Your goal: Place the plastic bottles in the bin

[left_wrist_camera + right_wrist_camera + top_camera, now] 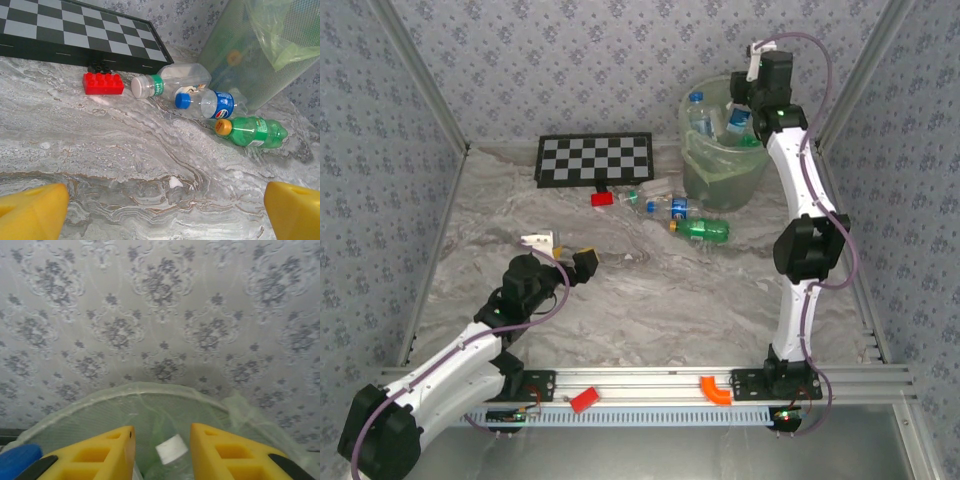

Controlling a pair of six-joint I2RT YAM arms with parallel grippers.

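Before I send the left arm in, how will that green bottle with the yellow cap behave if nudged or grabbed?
The green bottle lies on its side, so a nudge will likely roll it. It looks empty, so it is probably light. Its thin-looking wall may buckle under a squeeze.

We saw only the cap and neck of one bottle (169, 450), the rest cut off below; the bin (250, 80) ran past the picture's bottom and right edges.
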